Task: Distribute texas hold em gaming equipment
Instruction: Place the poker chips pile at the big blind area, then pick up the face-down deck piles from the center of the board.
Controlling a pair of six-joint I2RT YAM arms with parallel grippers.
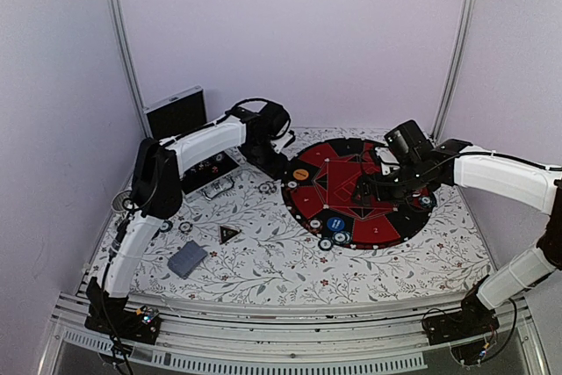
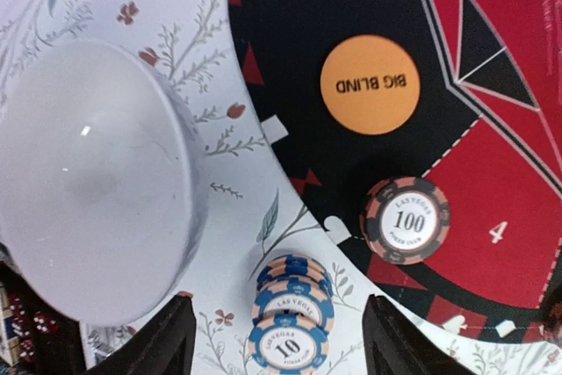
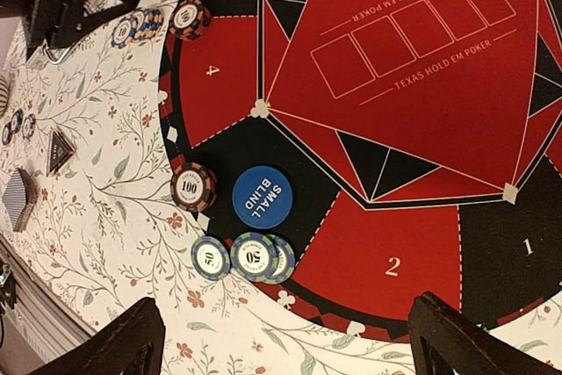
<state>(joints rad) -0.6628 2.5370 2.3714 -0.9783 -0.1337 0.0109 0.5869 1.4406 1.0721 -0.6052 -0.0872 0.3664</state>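
A round red and black poker mat (image 1: 378,230) lies right of centre. My left gripper (image 2: 279,340) is open, low over a short fanned stack of blue 10 chips (image 2: 290,318) that lies between its fingers on the flowered cloth. A black 100 chip (image 2: 405,219) and the orange Big Blind disc (image 2: 370,85) lie on the mat's edge beside it. My right gripper (image 3: 285,349) is open and empty above the mat's near edge. Ahead of it lie the blue Small Blind disc (image 3: 262,197), a 100 chip (image 3: 192,187) and three 50 chips (image 3: 250,256).
A white bowl (image 2: 97,182) stands just behind the left gripper. The black silver-edged case (image 1: 176,111) stands open at the back left. A deck of grey-blue cards (image 1: 187,259), a black triangular marker (image 1: 229,234) and loose chips (image 1: 186,227) lie on the cloth at the left.
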